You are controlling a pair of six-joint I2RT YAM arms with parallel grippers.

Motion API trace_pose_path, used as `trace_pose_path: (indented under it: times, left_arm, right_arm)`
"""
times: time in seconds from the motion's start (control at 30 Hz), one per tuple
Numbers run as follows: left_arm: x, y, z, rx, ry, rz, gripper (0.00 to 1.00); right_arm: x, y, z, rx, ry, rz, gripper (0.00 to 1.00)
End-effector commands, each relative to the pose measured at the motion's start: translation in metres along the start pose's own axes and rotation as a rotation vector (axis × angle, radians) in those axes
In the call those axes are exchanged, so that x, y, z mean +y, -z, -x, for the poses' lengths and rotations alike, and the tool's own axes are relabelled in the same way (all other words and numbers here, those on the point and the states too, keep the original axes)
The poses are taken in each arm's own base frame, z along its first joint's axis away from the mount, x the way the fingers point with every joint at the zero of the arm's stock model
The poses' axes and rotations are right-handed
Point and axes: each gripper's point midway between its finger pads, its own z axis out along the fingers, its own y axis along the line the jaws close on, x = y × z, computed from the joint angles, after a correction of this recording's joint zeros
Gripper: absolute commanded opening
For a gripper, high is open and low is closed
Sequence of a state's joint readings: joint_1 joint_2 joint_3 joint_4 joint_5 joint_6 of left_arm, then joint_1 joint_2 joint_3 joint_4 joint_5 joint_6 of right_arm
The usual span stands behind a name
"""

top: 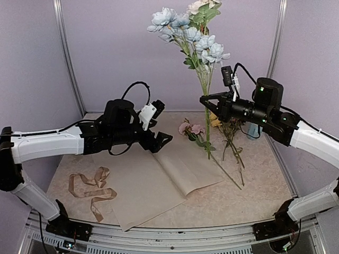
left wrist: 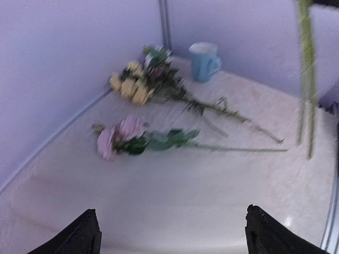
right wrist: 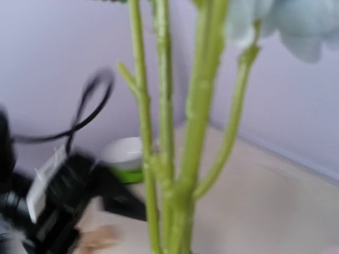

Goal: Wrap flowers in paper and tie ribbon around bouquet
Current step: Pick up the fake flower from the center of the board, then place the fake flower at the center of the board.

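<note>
1. The right gripper point(top: 205, 99) is clenching the green stems of the pale blue flowers point(top: 193, 34), holding the bunch upright above the table point(top: 254, 196).
2. The left gripper point(top: 161, 123) is hovering with its jaws spread wide and nothing between them, above the far edge of the peach paper point(top: 153, 185).
3. The paper is lying flat on the table, creased down its middle.
4. The tan ribbon point(top: 90, 189) is curling loosely at the paper's left edge.
5. Beyond the paper, pink flowers point(left wrist: 119, 136) and yellow flowers point(left wrist: 132, 87) are lying on the table, near a blue mug point(left wrist: 205, 61).
</note>
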State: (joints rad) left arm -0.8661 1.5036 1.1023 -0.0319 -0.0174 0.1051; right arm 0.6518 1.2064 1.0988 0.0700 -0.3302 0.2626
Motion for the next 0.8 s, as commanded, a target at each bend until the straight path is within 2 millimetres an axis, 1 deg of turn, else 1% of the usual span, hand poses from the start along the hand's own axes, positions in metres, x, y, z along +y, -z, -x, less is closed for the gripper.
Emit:
trace_pose_path:
  times: [0.0,0.1,0.13,0.17,0.2,0.23,0.3,0.37,0.4,0.47,0.5,0.57,0.6,0.7,0.77]
  left_arm:
    - [-0.057,0.031,0.073,-0.254,0.032,-0.296,0.88]
    - [-0.078,0.028,0.082,-0.286,0.054,-0.381,0.82]
    - [-0.084,0.022,0.08,-0.275,0.047,-0.392,0.81]
    - [-0.087,0.02,0.082,-0.271,0.041,-0.388,0.8]
    - [-0.087,0.014,0.079,-0.253,0.041,-0.366,0.81]
    - [-0.084,0.009,0.077,-0.236,0.048,-0.34,0.81]
    - [-0.072,-0.003,0.065,-0.179,0.061,-0.26,0.81]
    - [-0.059,-0.012,0.048,-0.109,0.069,-0.184,0.82]
    - [-0.053,-0.014,0.039,-0.075,0.073,-0.155,0.83]
    - [-0.043,-0.015,0.02,-0.016,0.08,-0.105,0.84]
    - [-0.038,-0.014,0.014,-0.001,0.085,-0.086,0.84]
    - [-0.029,-0.011,-0.001,0.023,0.091,-0.057,0.85]
    - [-0.024,-0.01,-0.006,0.031,0.096,-0.045,0.85]
    - [-0.012,-0.006,-0.018,0.051,0.117,-0.013,0.85]
    - [-0.006,-0.004,-0.024,0.06,0.13,0.0,0.85]
  right_arm:
    - [0.049,-0.008,0.031,-0.15,-0.013,0.254,0.0]
    - [0.042,-0.01,0.026,-0.142,-0.063,0.221,0.0]
    - [0.035,-0.011,0.022,-0.126,-0.075,0.181,0.0]
    - [0.024,-0.013,0.017,-0.096,-0.095,0.116,0.0]
    - [0.009,-0.015,0.01,-0.054,-0.117,0.033,0.0]
    - [-0.01,-0.016,-0.003,0.009,-0.145,-0.067,0.0]
    - [-0.052,-0.008,-0.036,0.152,-0.21,-0.26,0.0]
    - [-0.097,0.013,-0.079,0.31,-0.269,-0.468,0.0]
    - [-0.117,0.031,-0.108,0.413,-0.293,-0.566,0.0]
    - [-0.149,0.062,-0.147,0.524,-0.313,-0.695,0.0]
    - [-0.161,0.076,-0.163,0.567,-0.327,-0.742,0.0]
    - [-0.181,0.098,-0.187,0.641,-0.33,-0.824,0.0]
    - [-0.188,0.106,-0.197,0.672,-0.32,-0.857,0.0]
    - [-0.2,0.12,-0.229,0.819,-0.284,-0.911,0.04]
    - [-0.204,0.123,-0.247,0.915,-0.28,-0.922,0.07]
